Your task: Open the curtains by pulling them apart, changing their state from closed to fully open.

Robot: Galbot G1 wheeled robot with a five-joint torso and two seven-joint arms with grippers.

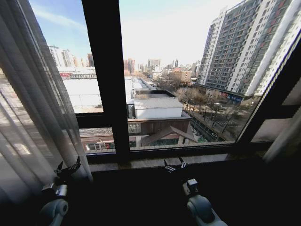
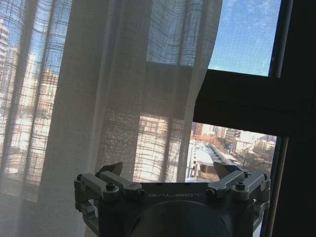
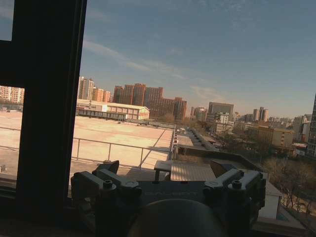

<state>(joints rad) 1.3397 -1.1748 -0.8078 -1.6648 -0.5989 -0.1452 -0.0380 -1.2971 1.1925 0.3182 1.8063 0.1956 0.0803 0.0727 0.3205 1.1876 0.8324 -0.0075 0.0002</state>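
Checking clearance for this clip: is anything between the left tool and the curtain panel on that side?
Nothing visible. The left tool sits open, low by the sill, right at the hanging edge of the left curtain, with no object between them. The right tool is also open, below the bare window, holding nothing.

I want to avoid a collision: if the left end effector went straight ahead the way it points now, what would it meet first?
Most likely the curtain: the open left end effector faces its pleats, with the curtain's edge and window frame just beside that line. How far off the fabric hangs is unclear.
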